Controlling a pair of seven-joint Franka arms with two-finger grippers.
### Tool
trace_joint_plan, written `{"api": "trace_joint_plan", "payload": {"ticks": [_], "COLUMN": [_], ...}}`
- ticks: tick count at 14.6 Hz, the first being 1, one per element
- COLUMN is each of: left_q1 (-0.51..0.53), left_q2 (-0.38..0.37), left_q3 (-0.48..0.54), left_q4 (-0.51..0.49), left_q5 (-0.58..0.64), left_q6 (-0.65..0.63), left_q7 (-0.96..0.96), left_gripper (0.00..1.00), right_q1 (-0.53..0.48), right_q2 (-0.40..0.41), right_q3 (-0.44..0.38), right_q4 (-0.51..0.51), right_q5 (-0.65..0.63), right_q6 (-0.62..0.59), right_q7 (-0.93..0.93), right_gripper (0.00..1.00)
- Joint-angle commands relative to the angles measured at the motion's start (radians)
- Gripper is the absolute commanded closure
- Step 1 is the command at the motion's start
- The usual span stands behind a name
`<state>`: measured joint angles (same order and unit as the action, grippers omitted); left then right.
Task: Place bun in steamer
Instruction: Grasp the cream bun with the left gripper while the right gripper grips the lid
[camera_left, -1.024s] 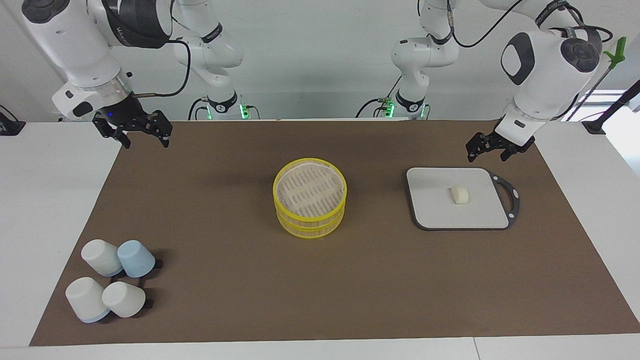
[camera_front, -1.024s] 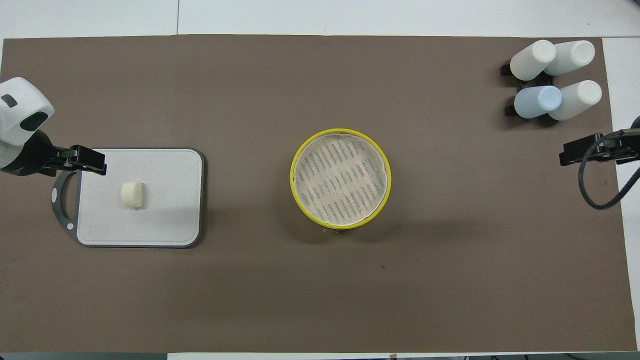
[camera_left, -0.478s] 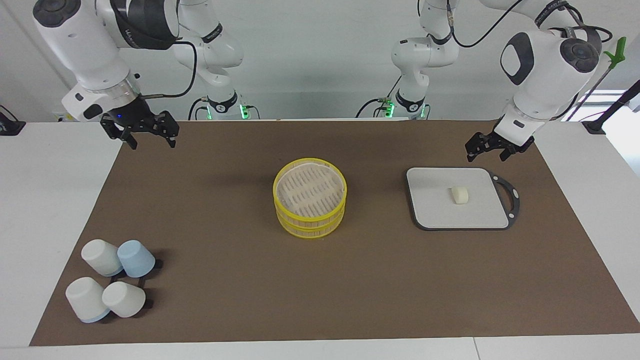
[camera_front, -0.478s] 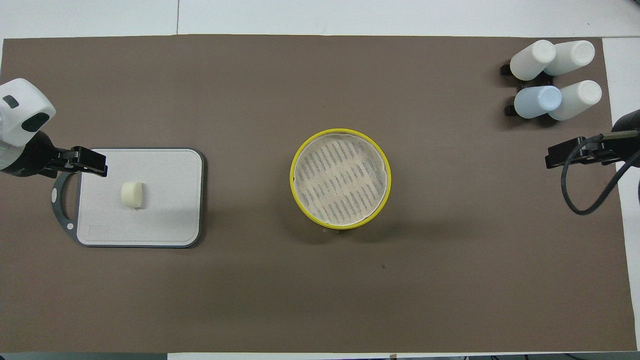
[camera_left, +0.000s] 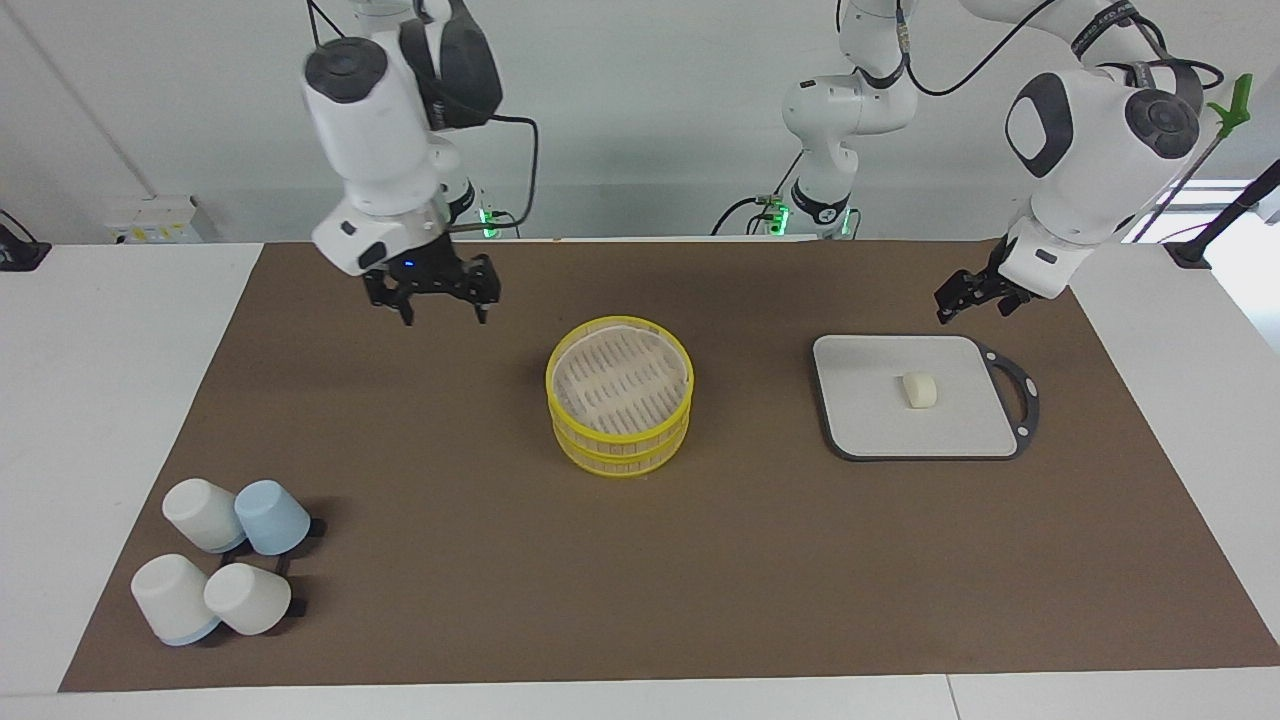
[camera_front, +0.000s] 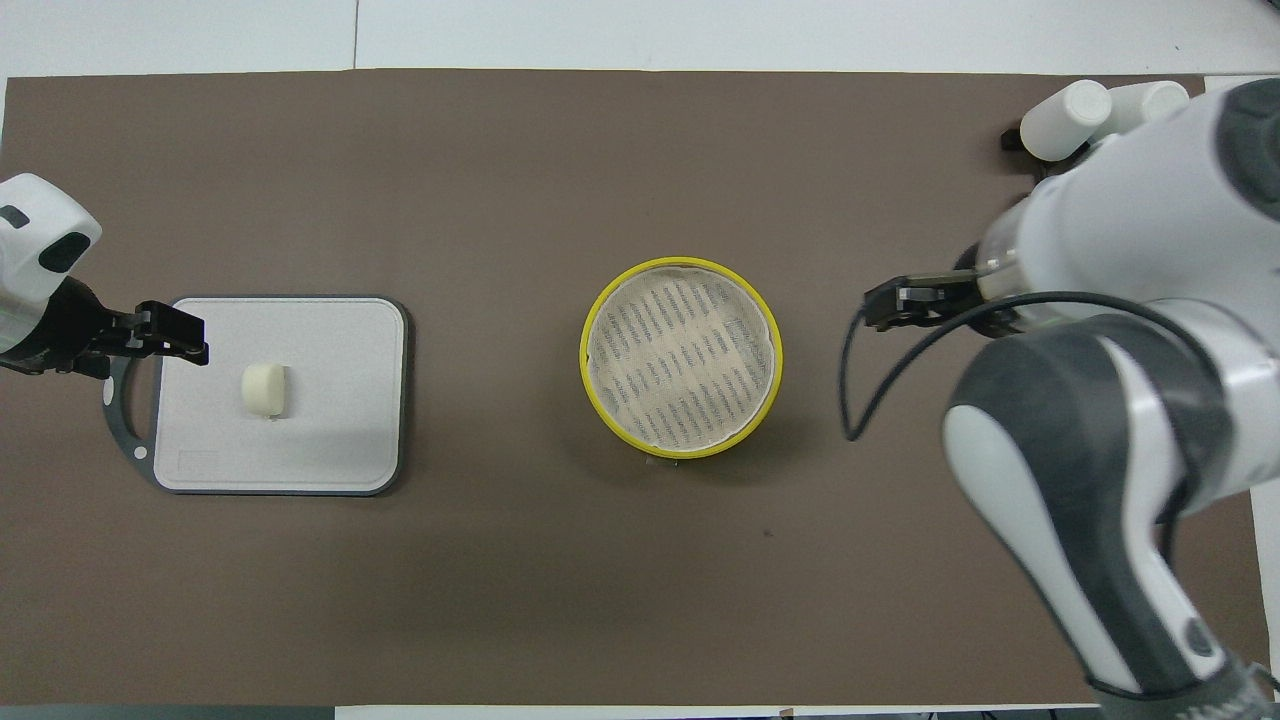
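The bun (camera_left: 920, 390) (camera_front: 265, 389), a small cream-white lump, lies in the middle of a flat grey board (camera_left: 870, 425) (camera_front: 340, 440) toward the left arm's end of the table. The steamer (camera_left: 619, 395) (camera_front: 682, 357), two stacked tan baskets with yellow rims, stands at the table's centre with nothing in its top tier. My left gripper (camera_left: 972, 312) (camera_front: 190, 340) hangs open over the board's handle-side edge, apart from the bun. Over the brown mat beside the steamer, my right gripper (camera_left: 444, 318) (camera_front: 882, 305) is raised and open, holding nothing.
Several white and blue cups (camera_left: 220, 560) (camera_front: 1075, 115) lie clustered on the mat at the right arm's end, farther from the robots than the steamer. The right arm's body covers part of them in the overhead view. A brown mat (camera_left: 700, 560) covers the table.
My right arm has swung in from its end of the table to beside the steamer. The left gripper has barely shifted. Bun, board and steamer have not moved.
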<state>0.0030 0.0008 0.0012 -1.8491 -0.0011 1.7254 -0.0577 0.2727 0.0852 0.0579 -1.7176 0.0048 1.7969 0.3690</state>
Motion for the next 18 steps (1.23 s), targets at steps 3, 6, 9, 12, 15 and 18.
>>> {"api": "trace_joint_plan", "payload": {"ticks": [3,6,9,12,15,18], "left_q1": [0.015,0.023,0.037,0.035,0.026,0.034], "left_q2": [-0.038,-0.019,-0.012,0.007,0.028,0.054], "left_q3": [-0.004,-0.004,-0.004,-0.004,-0.004,-0.004], "left_q4": [-0.194,-0.269,-0.331,-0.387,-0.387,-0.389], "left_q5": [0.009,0.009,0.009,0.009,0.009,0.009], "left_q6": [0.198,0.307,0.371,0.469,0.499,0.529], "left_q7": [-0.017,-0.017,-0.014,-0.022,-0.022,-0.014], "left_gripper": [0.00,0.00,0.00,0.00,0.00,0.00], "right_q1": [0.210,0.295,0.345,0.378,0.378,0.370], "right_q2": [0.232,0.338,0.439,0.465,0.473,0.473], "right_q3": [-0.004,-0.007,-0.009,-0.010,-0.009,-0.007], "right_q4": [0.216,0.280,0.391,0.383,0.368,0.357], "right_q5": [0.007,0.003,-0.005,-0.014,-0.016,-0.011], "right_q6": [0.028,0.059,0.062,0.119,0.139,0.148], "right_q7": [0.316,0.407,0.479,0.484,0.484,0.482], "right_gripper": [0.00,0.00,0.00,0.01,0.09,0.41]}}
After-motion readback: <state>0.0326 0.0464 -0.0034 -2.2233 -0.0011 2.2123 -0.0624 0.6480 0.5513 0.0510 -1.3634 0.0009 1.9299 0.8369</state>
